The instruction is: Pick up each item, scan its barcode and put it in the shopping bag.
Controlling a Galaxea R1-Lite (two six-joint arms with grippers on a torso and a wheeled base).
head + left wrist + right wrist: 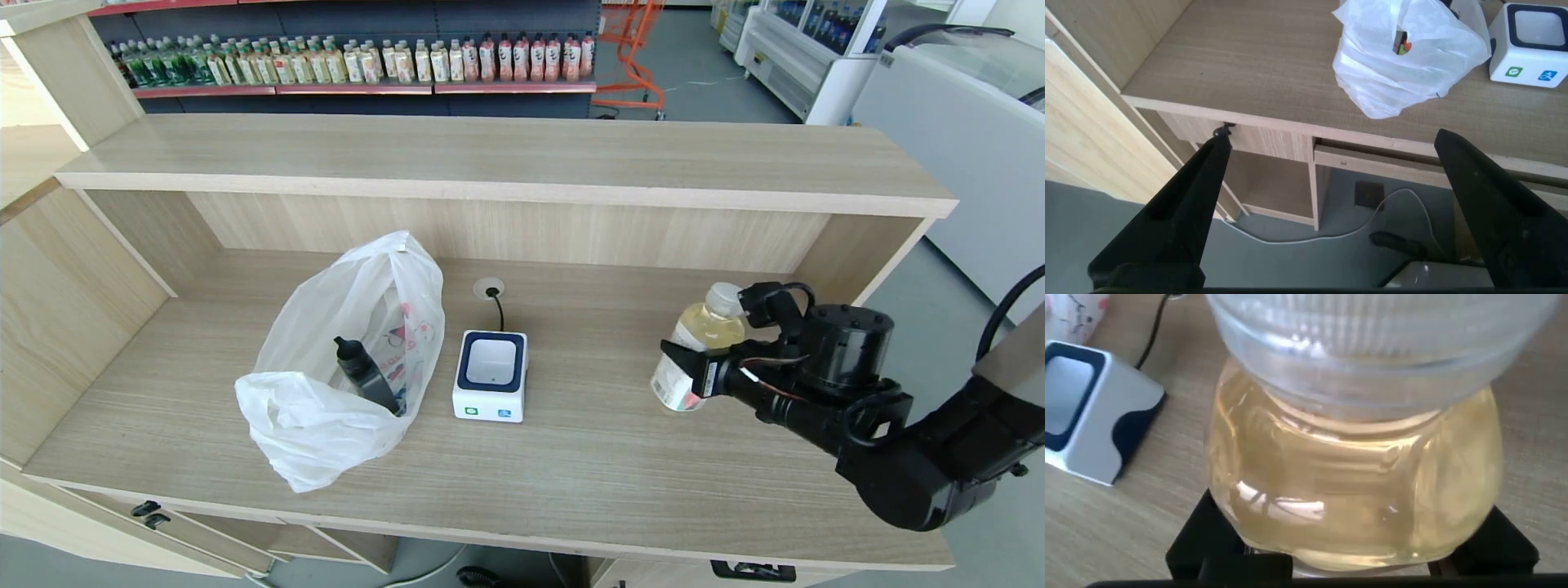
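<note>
Nearest, the left hand (pixel 1333 147) is hanging just off the front edge of the table (pixel 571 457), its two dark fingers spread wide apart and holding nothing. On the wooden table a white box scanner (pixel 490 374) is sitting near the middle. At its nine o'clock, a white plastic shopping bag (pixel 326 392) is slumping open with a dark bottle (pixel 363 371) leaning inside. At the scanner's three o'clock, the right hand (pixel 722 347) is clamping a clear bottle (pixel 712 327) of pale yellow drink, tilted, its white cap pointing toward one o'clock. At twelve o'clock, the scanner's black cable (pixel 498 310) is running into a round hole. Beyond the table, a shelf (pixel 359 88) is displaying rows of drinks.
</note>
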